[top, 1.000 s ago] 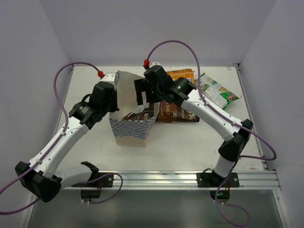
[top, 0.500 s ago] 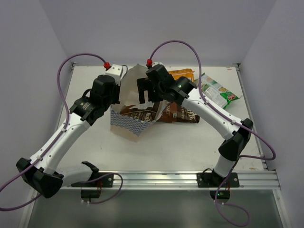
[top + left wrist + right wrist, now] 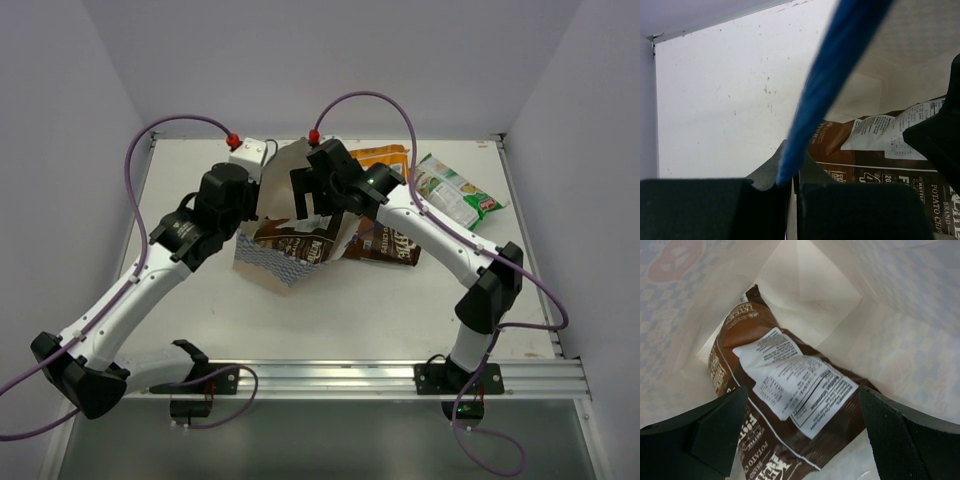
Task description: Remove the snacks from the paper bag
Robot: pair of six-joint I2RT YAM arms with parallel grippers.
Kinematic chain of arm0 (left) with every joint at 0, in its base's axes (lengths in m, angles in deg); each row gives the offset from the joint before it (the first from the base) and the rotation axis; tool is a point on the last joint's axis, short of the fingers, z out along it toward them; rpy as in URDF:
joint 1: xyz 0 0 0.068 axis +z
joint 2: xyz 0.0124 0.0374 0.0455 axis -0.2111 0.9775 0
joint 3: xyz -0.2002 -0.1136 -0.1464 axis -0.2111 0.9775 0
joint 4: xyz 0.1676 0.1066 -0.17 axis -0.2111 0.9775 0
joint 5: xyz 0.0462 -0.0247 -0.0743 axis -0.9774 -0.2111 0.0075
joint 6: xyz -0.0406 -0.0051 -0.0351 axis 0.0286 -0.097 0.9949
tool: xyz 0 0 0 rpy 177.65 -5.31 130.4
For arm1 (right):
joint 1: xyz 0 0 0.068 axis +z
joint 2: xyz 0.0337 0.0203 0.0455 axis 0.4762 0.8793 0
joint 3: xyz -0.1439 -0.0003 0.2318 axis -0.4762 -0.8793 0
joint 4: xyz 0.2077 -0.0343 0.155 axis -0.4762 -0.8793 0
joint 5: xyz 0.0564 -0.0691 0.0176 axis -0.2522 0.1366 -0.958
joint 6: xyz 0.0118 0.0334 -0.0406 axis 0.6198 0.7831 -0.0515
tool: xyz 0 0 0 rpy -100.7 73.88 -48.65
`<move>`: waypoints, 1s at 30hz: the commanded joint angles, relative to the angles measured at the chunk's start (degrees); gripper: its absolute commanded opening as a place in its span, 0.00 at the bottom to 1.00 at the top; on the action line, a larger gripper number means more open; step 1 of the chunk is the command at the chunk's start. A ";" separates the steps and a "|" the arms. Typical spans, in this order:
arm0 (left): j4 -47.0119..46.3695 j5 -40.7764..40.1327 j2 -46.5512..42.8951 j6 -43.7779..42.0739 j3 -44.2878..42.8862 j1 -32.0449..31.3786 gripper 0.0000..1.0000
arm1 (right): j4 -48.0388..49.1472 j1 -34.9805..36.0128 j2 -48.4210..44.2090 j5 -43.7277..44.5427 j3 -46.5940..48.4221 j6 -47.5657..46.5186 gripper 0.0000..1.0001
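Observation:
The paper bag (image 3: 268, 262) is tilted a little, its mouth facing up. My left gripper (image 3: 243, 200) is shut on the bag's blue cord handle (image 3: 830, 75) and holds it up; the pinch shows in the left wrist view (image 3: 792, 182). My right gripper (image 3: 312, 197) is open at the bag's mouth. In the right wrist view it (image 3: 802, 432) straddles a dark brown packet (image 3: 785, 395) lying inside the bag (image 3: 805, 285), without touching it. That packet also shows from above (image 3: 295, 242). A second brown packet (image 3: 388, 245), the orange one (image 3: 384, 157) and the green-and-white one (image 3: 457, 192) lie on the table.
The white table (image 3: 400, 310) has a raised metal rail (image 3: 400, 375) along its near edge. Grey walls close in the back and sides. Purple cables (image 3: 365, 100) loop above both arms.
My left gripper has lifted the handle up and back, tilting the bag a little. The brown packet inside has come more into view. My right gripper stays at the mouth.

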State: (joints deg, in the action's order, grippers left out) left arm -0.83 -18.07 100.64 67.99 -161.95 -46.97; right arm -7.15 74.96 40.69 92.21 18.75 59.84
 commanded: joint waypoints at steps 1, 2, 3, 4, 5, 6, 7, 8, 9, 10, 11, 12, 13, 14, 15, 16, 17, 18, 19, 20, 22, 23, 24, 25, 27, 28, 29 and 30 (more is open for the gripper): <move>-5.44 -3.47 -2.36 -1.36 0.07 -0.55 0.00 | 2.99 -0.29 -1.53 2.90 0.72 -2.35 0.95; -5.44 -3.65 -2.62 -1.36 -0.02 -0.55 0.00 | 3.07 -0.29 -1.80 3.43 0.72 -2.61 0.95; -5.52 -3.83 -2.80 -1.36 -0.02 -0.63 0.00 | 3.07 -0.55 -1.80 3.79 0.54 -2.79 0.95; -5.79 -4.00 -2.97 -1.36 -0.11 -0.63 0.00 | 2.99 -0.99 -1.80 4.49 0.19 -2.79 0.95; -5.96 -4.00 -3.15 -1.36 -0.19 -0.63 0.00 | 2.99 -1.26 -1.89 4.67 -0.25 -2.27 0.96; -5.96 -4.18 -3.15 -1.36 -0.28 -0.72 0.00 | 2.99 -1.69 -1.89 4.32 -1.21 -1.91 0.96; -5.96 -4.27 -3.24 -1.45 -0.28 -0.64 0.00 | 2.99 -2.31 -1.97 4.23 -1.65 -1.56 0.96; -6.05 -4.27 -3.24 -1.45 -0.37 -0.63 0.00 | 2.90 -2.40 -2.41 4.58 -2.18 -0.95 0.96; -5.88 -4.36 -3.24 -1.45 -0.37 -0.72 0.00 | 2.81 -2.49 -2.59 5.02 -3.05 -0.85 0.96; -5.88 -4.44 -3.33 -1.45 -0.37 -0.81 0.00 | 2.81 -2.58 -2.85 5.28 -3.41 -0.77 0.96; -5.88 -4.44 -3.50 -1.36 -0.37 -0.72 0.00 | 2.81 -2.84 -3.03 5.46 -3.67 -0.77 0.96; -5.88 -4.44 -3.59 -1.28 -0.37 -0.72 0.00 | 2.72 -2.93 -3.20 5.37 -4.11 -0.59 0.96; -5.96 -4.53 -3.68 -1.19 -0.37 -0.72 0.00 | 2.55 -3.02 -3.29 5.20 -4.29 -0.42 0.96; -5.96 -4.62 -3.76 -1.10 -0.46 -0.81 0.00 | 2.20 -3.19 -3.29 4.68 -4.38 0.02 0.96; -5.88 -4.62 -3.85 -1.01 -0.55 -0.81 0.00 | 1.59 -3.19 -3.21 4.23 -4.64 0.20 0.96; -5.88 -4.79 -3.85 -0.92 -0.55 -0.81 0.00 | 1.32 -3.19 -3.21 3.53 -4.82 0.37 0.96; -5.88 -4.80 -3.85 -0.92 -0.63 -0.81 0.00 | 1.23 -3.28 -3.29 1.53 -5.08 0.72 0.96; -5.88 -4.80 -3.85 -0.84 -0.63 -0.81 0.00 | 1.06 -3.28 -3.38 0.11 -5.78 0.99 0.96; -5.88 -4.80 -3.85 -0.75 -0.63 -0.90 0.00 | 0.97 -3.19 -3.38 -1.38 -5.96 1.17 0.96; -5.79 -4.80 -3.77 -0.66 -0.63 -0.90 0.00 | 0.62 -3.28 -3.29 -2.70 -6.22 1.60 0.96; -5.79 -4.71 -3.76 -0.57 -0.63 -0.99 0.00 | 0.00 -3.28 -3.12 -5.69 -7.01 1.87 0.96; -5.79 -4.79 -3.59 -0.48 -0.63 -1.07 0.00 | 0.00 -3.28 -3.03 -6.57 -7.45 2.13 0.95; -5.79 -4.80 -3.59 -0.31 -0.63 -1.07 0.00 | 0.00 -3.28 -2.86 -7.89 -7.80 2.22 0.94; -5.88 -4.80 -3.50 -0.31 -0.72 -1.16 0.00 | 0.00 -3.28 -2.68 -8.77 -7.98 2.31 0.93; -5.79 -4.80 -3.33 -0.22 -0.72 -1.25 0.00 | 0.17 -3.28 -2.33 -10.18 -8.07 2.49 0.89; -5.79 -4.80 -3.33 -0.22 -0.72 -1.25 0.00 | 0.44 -3.28 -2.24 -11.40 -8.16 2.57 0.88; -5.79 -4.80 -3.24 -0.13 -0.72 -1.34 0.00 | 0.79 -3.28 -2.24 -12.11 -8.25 2.75 0.86; -5.70 -4.88 -3.24 -0.05 -0.72 -1.34 0.00 | 1.57 -3.28 -2.15 -12.20 -8.33 2.84 0.81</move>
State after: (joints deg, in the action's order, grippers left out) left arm -1.73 -21.59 98.68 68.10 -161.80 -47.74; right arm -6.36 71.77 40.12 83.99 10.60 61.39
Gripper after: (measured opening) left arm 0.046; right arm 0.843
